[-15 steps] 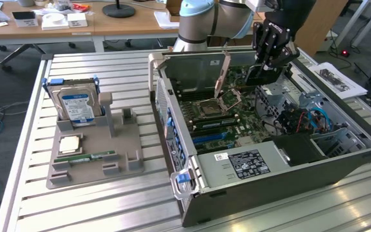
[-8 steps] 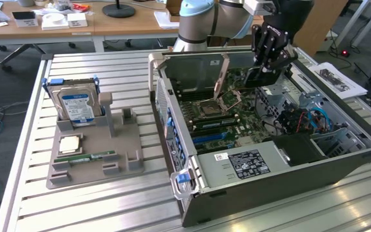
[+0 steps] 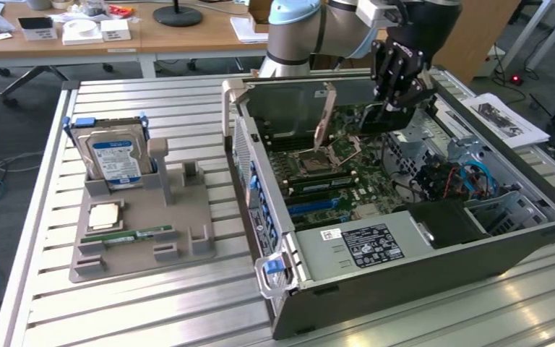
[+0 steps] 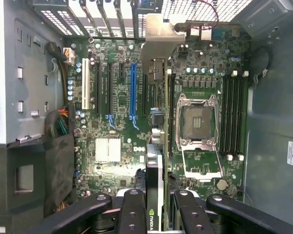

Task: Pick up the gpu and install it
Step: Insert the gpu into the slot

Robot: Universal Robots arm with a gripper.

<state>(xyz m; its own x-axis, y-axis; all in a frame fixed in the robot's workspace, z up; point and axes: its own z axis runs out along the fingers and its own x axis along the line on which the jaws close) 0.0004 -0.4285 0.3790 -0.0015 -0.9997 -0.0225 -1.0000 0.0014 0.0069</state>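
Note:
Inside the open computer case (image 3: 258, 181), my gripper (image 3: 393, 97) is shut on the gpu (image 3: 379, 119). In the wrist view the gpu (image 4: 156, 161) appears edge-on between my black fingers (image 4: 132, 209), with its black cooler and a green logo near the grip. Its silver end bracket (image 4: 158, 34) reaches toward the case's rear slot openings. The card hangs above the green motherboard (image 4: 117, 122), between the blue expansion slot (image 4: 133, 90) and the open CPU socket (image 4: 198, 122). I cannot tell whether its edge touches a slot.
Memory slots (image 4: 233, 117) lie beyond the CPU socket, and a white slot (image 3: 158, 123) sits further over. A power supply (image 3: 369, 246) lies along the case's near side, and blue cables are at its right end. A grey tray (image 3: 191, 217) holds a hard drive (image 3: 113, 155), a CPU (image 3: 104, 215) and a memory stick (image 3: 128, 236).

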